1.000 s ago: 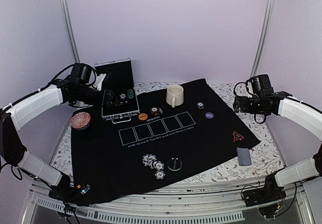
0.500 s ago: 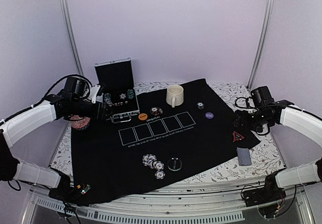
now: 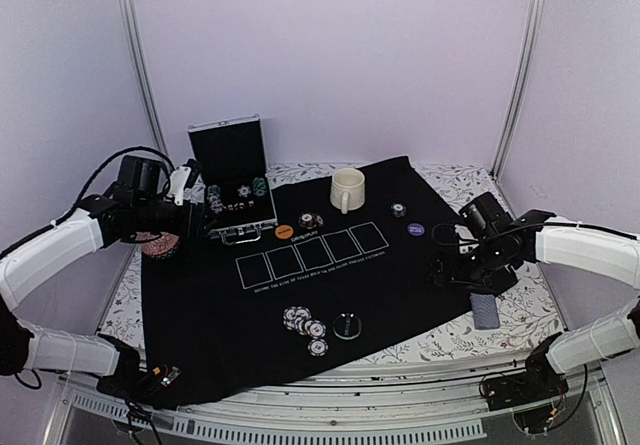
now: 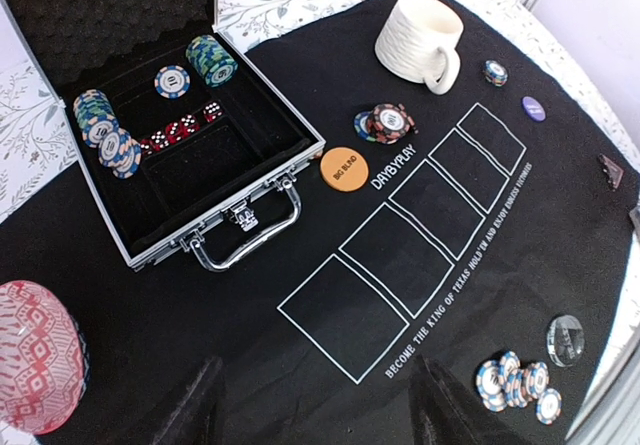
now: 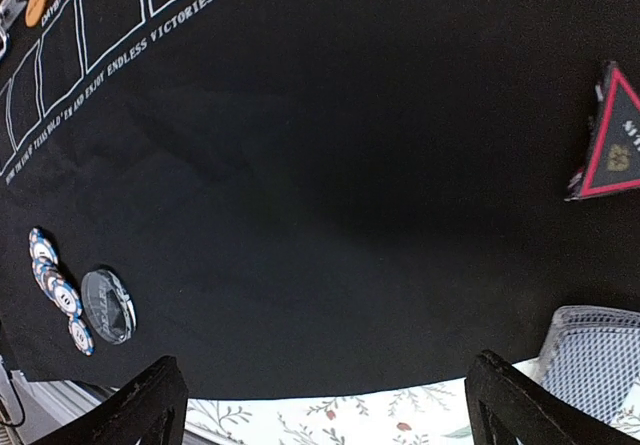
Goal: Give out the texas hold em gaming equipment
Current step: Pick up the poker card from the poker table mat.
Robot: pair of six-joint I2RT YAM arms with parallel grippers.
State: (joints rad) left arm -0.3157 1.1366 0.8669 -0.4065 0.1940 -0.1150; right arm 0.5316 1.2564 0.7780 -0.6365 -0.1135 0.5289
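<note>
Over the mat [image 3: 400, 285], your right gripper [image 5: 335, 410] hangs spread wide near the triangle [image 5: 612, 140]; your left gripper [image 4: 320, 415] gapes empty near the case [image 4: 225, 208].

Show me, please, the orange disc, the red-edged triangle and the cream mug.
orange disc [image 4: 344, 169]: left wrist view, middle of its top face.
red-edged triangle [image 5: 612, 150]: right wrist view, its dark centre.
cream mug [image 4: 415, 33]: left wrist view, its ribbed side wall.
</note>
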